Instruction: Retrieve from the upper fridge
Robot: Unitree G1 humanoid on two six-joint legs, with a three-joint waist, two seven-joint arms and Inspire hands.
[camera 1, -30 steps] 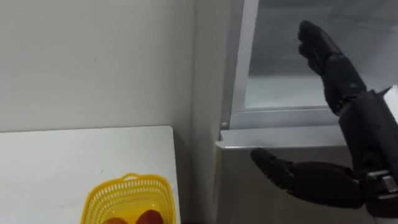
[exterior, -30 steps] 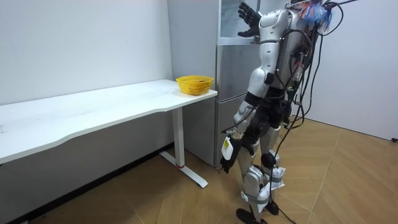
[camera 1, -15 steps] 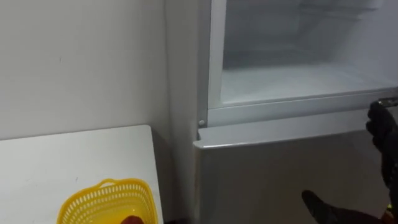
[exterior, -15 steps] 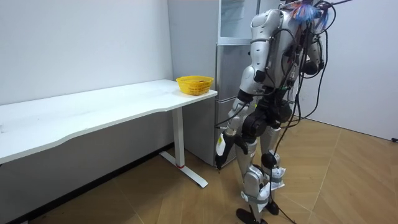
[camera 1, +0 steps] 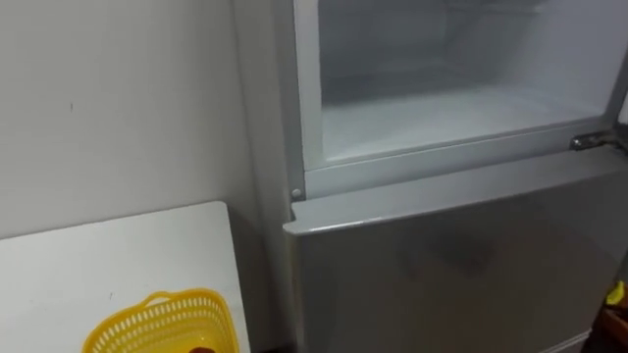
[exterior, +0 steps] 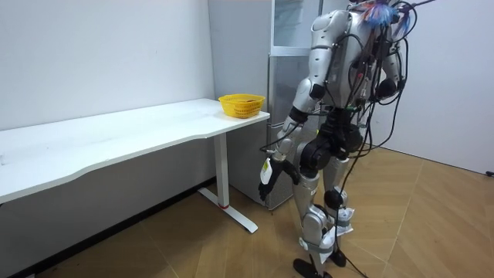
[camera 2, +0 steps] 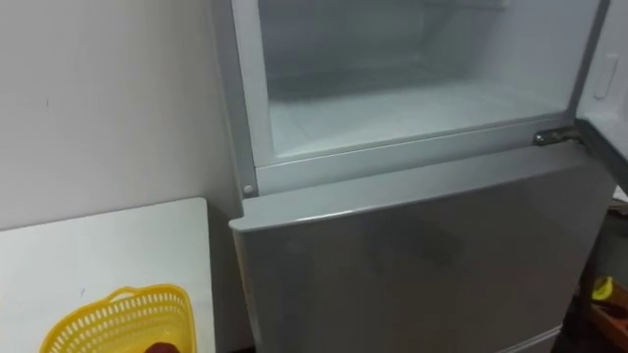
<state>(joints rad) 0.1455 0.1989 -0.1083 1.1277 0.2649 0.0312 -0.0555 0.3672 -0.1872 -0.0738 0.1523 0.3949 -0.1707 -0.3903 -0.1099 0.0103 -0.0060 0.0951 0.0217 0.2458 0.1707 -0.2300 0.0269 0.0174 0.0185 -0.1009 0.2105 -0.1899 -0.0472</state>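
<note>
Upper fridge (camera 1: 442,108) well above left hand (exterior: 266,179)

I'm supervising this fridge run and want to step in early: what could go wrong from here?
The upper fridge stands open and its shelf looks bare, so a reach may find nothing. The yellow basket sits at the table corner beside the fridge; a swinging arm might knock it. The left hand hangs low, so lifting it could graze the lower door.
</note>
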